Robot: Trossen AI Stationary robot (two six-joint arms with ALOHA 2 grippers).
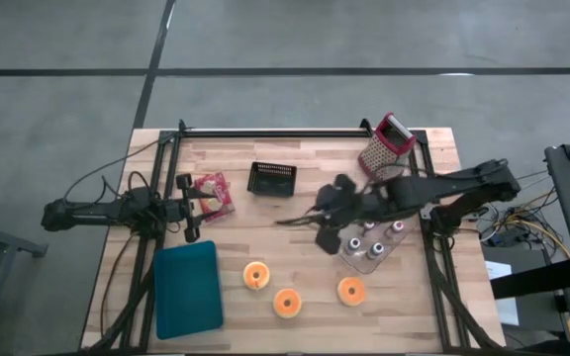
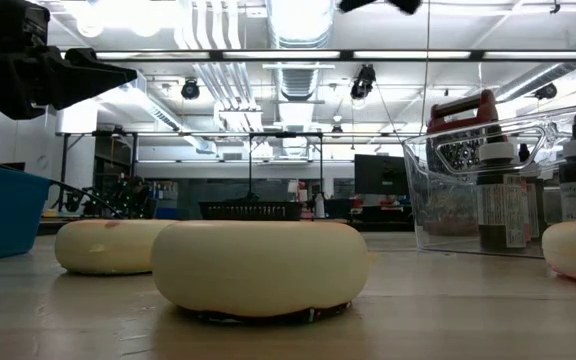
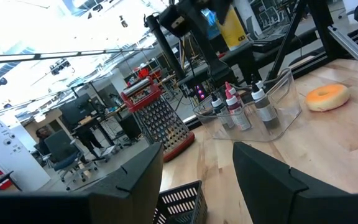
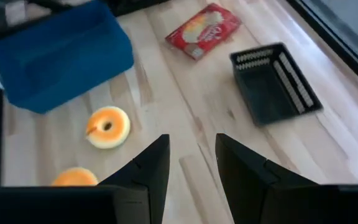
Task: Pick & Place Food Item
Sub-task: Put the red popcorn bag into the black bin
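Three orange ring donuts (image 1: 256,275), (image 1: 287,302), (image 1: 351,291) lie flat on the wooden table near its front edge. A red snack packet (image 1: 213,193) lies at the left, just in front of my left gripper (image 1: 198,206), which waits level and open; the left wrist view shows its fingers apart around (image 3: 197,186). My right gripper (image 1: 323,220) hangs high over the table's middle, slanting down toward the left, open with nothing between its fingers (image 4: 191,168). Its wrist view shows two donuts (image 4: 107,127), (image 4: 76,177) well below it.
A blue bin (image 1: 186,287) stands at the front left and a black basket (image 1: 272,178) at the far middle. A red-handled grater (image 1: 386,146) stands at the far right. A clear container of bottles (image 1: 374,247) sits just right of my right gripper.
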